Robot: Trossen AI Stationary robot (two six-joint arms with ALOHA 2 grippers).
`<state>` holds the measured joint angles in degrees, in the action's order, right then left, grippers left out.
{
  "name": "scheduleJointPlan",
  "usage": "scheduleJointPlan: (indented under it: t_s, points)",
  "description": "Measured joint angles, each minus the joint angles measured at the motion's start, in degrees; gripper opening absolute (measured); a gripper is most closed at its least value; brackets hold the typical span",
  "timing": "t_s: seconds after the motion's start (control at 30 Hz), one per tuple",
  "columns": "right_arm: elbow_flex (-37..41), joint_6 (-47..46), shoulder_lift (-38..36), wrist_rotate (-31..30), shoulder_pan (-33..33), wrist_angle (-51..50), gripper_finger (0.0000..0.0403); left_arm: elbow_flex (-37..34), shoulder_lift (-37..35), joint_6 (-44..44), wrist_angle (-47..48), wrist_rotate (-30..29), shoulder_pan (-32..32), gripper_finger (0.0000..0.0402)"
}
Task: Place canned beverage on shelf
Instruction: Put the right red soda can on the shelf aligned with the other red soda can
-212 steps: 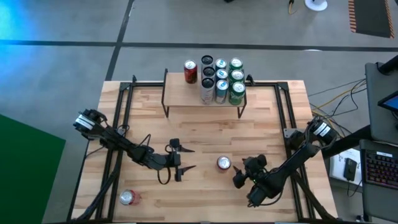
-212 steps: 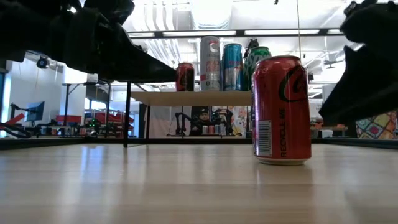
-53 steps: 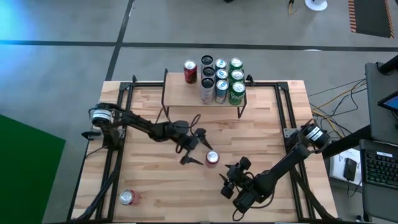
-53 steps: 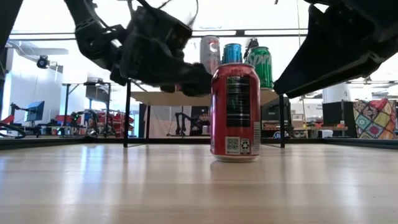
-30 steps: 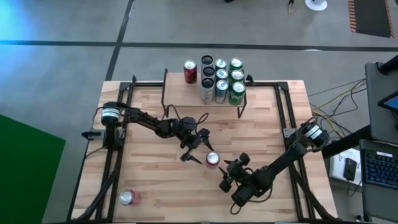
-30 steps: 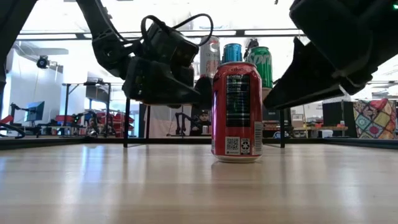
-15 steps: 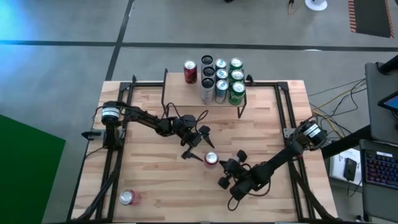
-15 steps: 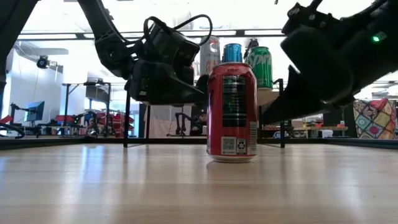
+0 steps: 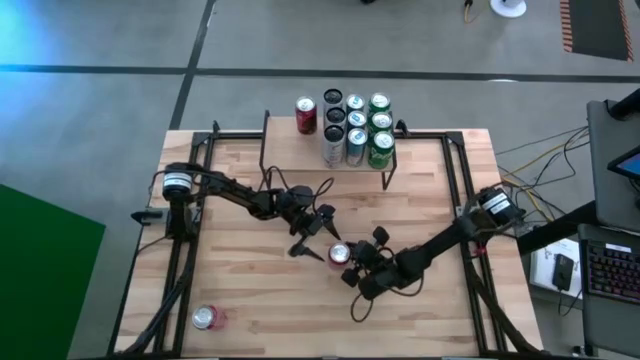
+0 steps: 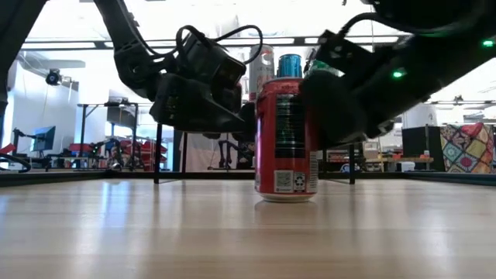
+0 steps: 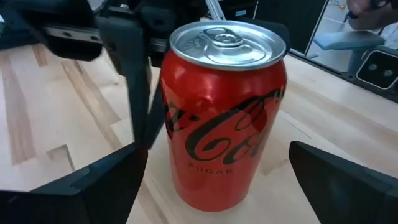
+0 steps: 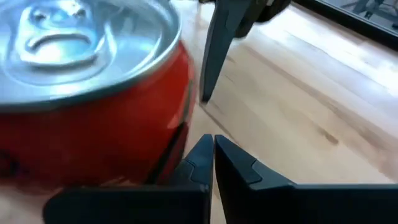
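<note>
Red, the can (image 9: 339, 254) stands upright on the table (image 9: 240, 290), well in front of the shelf (image 9: 300, 153), nearly where it stood half a second ago; what has changed is the right arm, which has swung in from farther right until its gripper (image 9: 363, 275) sits just beside the can on the can's right. Left of the can, the left gripper (image 9: 312, 232) has hardly moved: its jaws stand wide apart, one finger on either side of the can, and the left wrist view shows the can (image 11: 221, 115) between the two dark fingers (image 11: 93, 183) with wood visible in the gaps, so nothing is gripped. The right gripper's jaws, partly open a second ago, are now pressed together; in the right wrist view the joined fingertips (image 12: 208, 163) lie right at the can's (image 12: 93, 99) lower side, holding nothing, and whether they touch it cannot be told. In the low view the can (image 10: 285, 139) stands between both dark grippers. Behind the can, on the shelf, a second red can (image 9: 306, 114) and a cluster of cans (image 9: 357, 130) stand; another can (image 9: 206, 318) stands near the table's front left corner.
</note>
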<state>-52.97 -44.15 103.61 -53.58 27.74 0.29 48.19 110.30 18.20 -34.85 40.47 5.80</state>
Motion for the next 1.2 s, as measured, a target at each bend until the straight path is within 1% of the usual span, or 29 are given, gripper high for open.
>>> scheduleJointPlan:
  t_s: [0.13,0.33,0.47,0.6,0.73,0.93,1.2]
  points:
    - [0.0,3.5,0.0,1.6,-2.4,2.6,0.0008,-1.5,-1.2,-0.3,0.4,0.0,0.0,0.0377]
    - [0.1,6.6,0.0,2.6,-4.9,3.7,0.0008,-6.1,-4.9,-0.3,0.1,-0.1,-0.1,0.0377]
    - [0.1,9.6,0.0,3.5,-7.1,5.3,0.0008,-9.5,-7.0,-1.4,-3.7,-2.3,-0.8,0.0377]
    - [0.1,13.3,-0.1,4.4,-9.9,8.0,0.0008,-12.4,-7.1,-3.1,-8.7,-4.2,-1.7,0.0377]
    - [0.1,14.7,-0.2,4.7,-12.2,9.5,0.0008,-13.8,-7.1,-4.4,-8.6,-6.1,-2.2,0.0377]
    - [0.6,13.9,-0.2,4.3,-11.9,9.3,0.0008,-15.6,-7.3,-4.7,-10.3,-6.3,-2.4,0.0377]
    - [2.3,13.5,-0.1,4.3,-9.9,8.7,0.0008,-16.6,-10.1,-5.7,-10.7,-6.6,-3.2,0.0377]
